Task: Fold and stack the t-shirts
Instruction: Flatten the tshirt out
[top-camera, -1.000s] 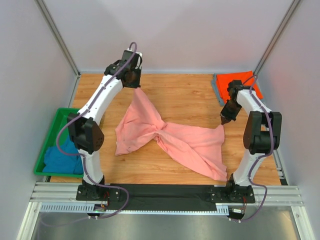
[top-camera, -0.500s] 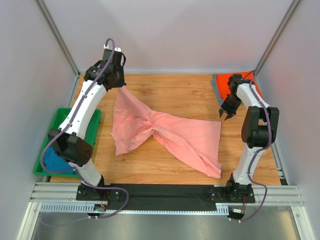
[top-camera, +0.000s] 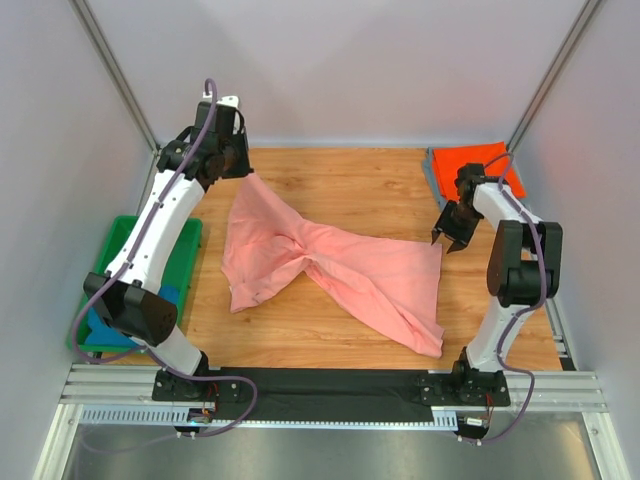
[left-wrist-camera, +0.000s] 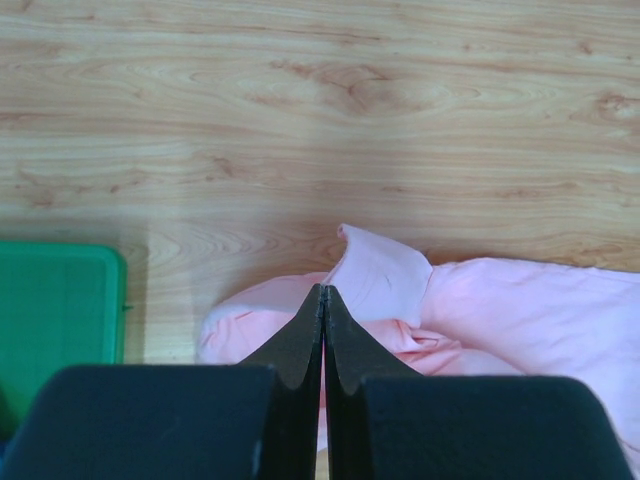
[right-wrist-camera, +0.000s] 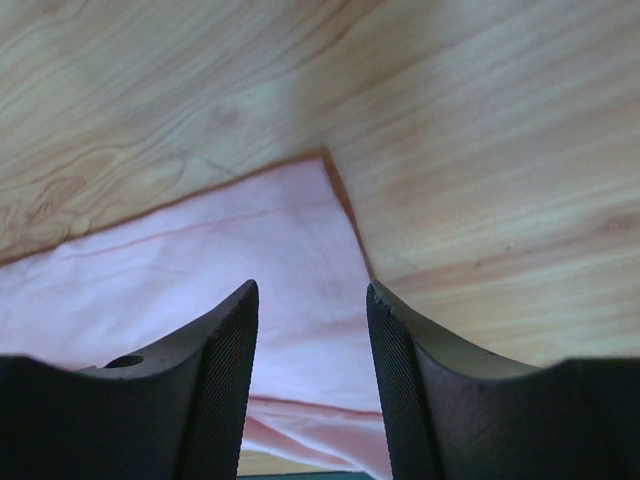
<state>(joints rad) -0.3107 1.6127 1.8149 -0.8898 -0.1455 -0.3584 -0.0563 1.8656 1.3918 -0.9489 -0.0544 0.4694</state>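
T-shirt (top-camera: 335, 265), salmon-pink, corner pinched in left gripper (left-wrist-camera: 322, 293) — right gripper (right-wrist-camera: 312, 295) parted, over opposite corner.

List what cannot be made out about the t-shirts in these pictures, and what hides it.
- Teal-blue t-shirt, top view: the left arm covers most of it in the green bin.
- Grey t-shirt, top view: only an edge shows under the orange-red t-shirt.
- Salmon-pink t-shirt, top view: its twisted middle hides how the layers lie.
- Left wrist view: the shut left gripper covers where it pinches the cloth.
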